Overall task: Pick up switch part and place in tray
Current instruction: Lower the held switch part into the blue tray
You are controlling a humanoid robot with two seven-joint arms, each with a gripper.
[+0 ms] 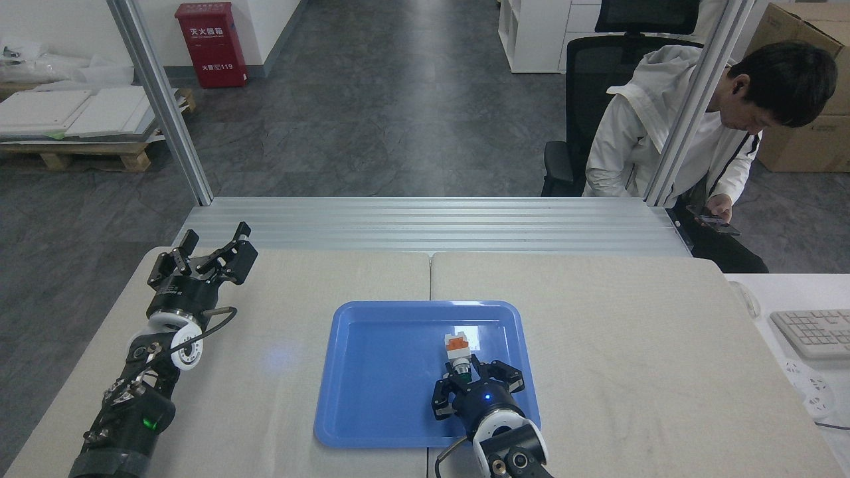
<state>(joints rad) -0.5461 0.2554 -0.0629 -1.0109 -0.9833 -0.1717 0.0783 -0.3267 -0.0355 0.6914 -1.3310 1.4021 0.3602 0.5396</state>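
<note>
two grippers in view, one at each side of the table. right gripper (473, 384) sits over the near right part of the tray (372, 372), fingers mostly closed, holding the switch part by its green end. the switch part (459, 355) is held over the tray, right of centre; white body and orange piece point away from the robot, green button end points toward the gripper and is gripped between the fingertips. a blue light shows on the right gripper body.

left gripper (211, 250) hangs over the far left corner of the table (597, 318), well apart from the tray, jaws apart, empty. a green light glows low on the left arm.

tray rests across the seam between the two beige table halves, about evenly on both.

beyond the table: metal frame posts, a red cabinet (210, 44), a pallet with white boards. a person (671, 133) in a white jacket sits at right behind a post, holding a phone. a keyboard (811, 332) lies on the neighbouring desk.
</note>
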